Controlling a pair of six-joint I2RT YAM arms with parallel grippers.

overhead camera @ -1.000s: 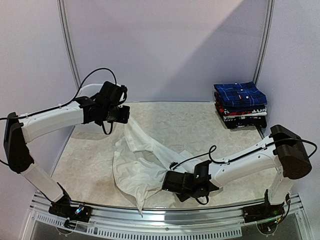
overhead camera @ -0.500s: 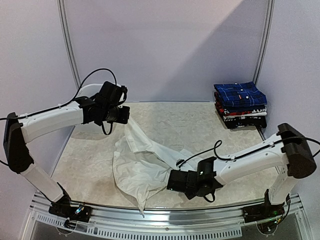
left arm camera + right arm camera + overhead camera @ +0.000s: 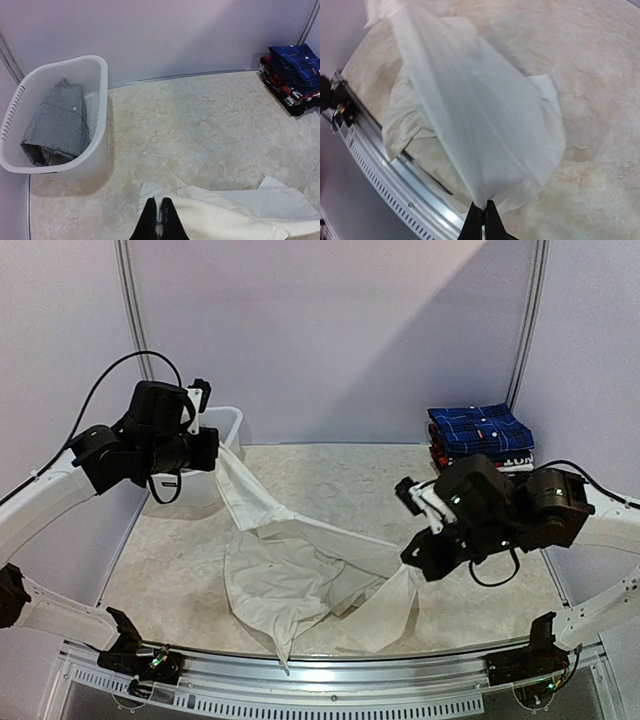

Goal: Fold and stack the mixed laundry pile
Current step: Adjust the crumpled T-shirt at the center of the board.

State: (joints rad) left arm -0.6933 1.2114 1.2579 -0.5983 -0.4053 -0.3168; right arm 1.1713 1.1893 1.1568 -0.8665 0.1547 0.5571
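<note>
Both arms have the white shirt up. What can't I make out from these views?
- Top view: the basket is mostly behind the left gripper.
- Left wrist view: anything under the grey garment is hidden by it.
- Right wrist view: the white shirt is blurred; which part the right gripper pinches is unclear.
- The folded stack: pieces under the plaid shirt show only edges; count unclear.

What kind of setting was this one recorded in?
Probably a lab robot cell, not a home: plain walls on metal posts enclose a marble-look table, and the props are a white basket and a stack of folded clothes.
</note>
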